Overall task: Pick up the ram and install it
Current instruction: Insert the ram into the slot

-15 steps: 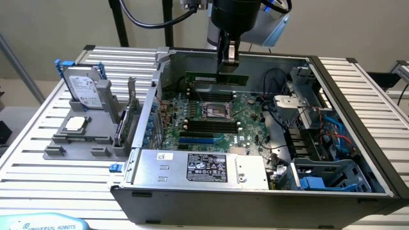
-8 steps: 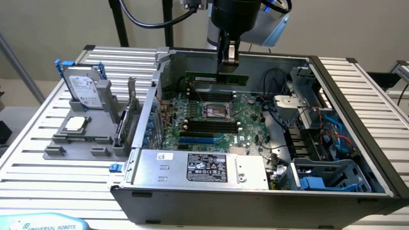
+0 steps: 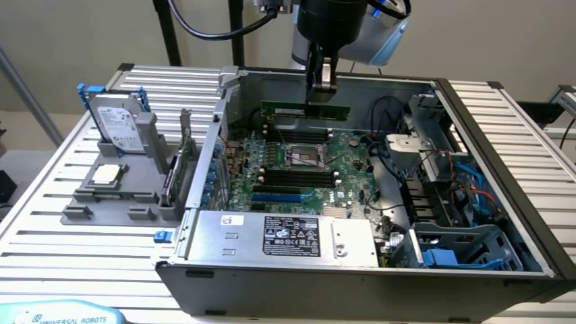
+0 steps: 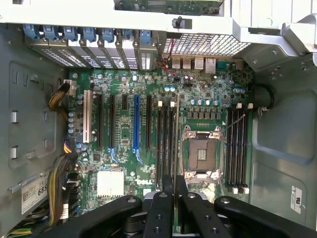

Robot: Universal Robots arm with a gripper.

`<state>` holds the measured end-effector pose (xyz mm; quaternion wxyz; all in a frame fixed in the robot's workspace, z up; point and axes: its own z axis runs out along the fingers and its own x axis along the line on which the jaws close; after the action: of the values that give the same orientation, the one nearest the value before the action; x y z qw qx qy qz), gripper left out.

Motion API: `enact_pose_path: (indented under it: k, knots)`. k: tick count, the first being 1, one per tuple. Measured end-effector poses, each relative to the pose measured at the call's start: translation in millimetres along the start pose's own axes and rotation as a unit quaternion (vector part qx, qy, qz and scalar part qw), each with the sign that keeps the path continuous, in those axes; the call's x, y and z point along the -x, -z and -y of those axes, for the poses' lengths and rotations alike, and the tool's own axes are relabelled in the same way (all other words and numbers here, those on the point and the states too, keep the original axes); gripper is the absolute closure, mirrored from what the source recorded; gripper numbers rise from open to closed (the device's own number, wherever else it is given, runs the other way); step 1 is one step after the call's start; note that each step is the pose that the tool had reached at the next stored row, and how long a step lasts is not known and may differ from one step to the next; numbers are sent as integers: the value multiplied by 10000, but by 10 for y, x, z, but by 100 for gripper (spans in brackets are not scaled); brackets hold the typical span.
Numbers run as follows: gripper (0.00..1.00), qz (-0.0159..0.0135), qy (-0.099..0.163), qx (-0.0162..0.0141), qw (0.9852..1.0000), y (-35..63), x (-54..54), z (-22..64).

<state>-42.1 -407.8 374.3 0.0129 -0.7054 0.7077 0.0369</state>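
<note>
1. A hard drive (image 3: 121,125) stands in the grey holder (image 3: 81,206) by the table's (image 3: 54,229) edge at the exterior view's left.
2. The gripper (image 3: 322,93), fingers (image 4: 162,208) narrow, clamps the ram (image 3: 283,108), level above the motherboard's (image 3: 347,175) far edge.

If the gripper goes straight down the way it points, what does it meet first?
The ram clamped in the gripper would likely meet the black memory slots beside the CPU socket first. Which slot exactly is unclear.

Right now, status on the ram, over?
Gripper shut on the ram. Ram held above the motherboard, not in a slot. Nothing seen between it and the black slots.
</note>
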Motion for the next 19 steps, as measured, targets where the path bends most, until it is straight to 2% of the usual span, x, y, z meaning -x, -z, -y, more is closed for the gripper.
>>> enact_pose_path:
  k: [9, 19]
  knots:
    - [86, 0, -1, 0, 10000, -9, 1, -6]
    - [86, 0, 0, 0, 10000, -188, 9, 0]
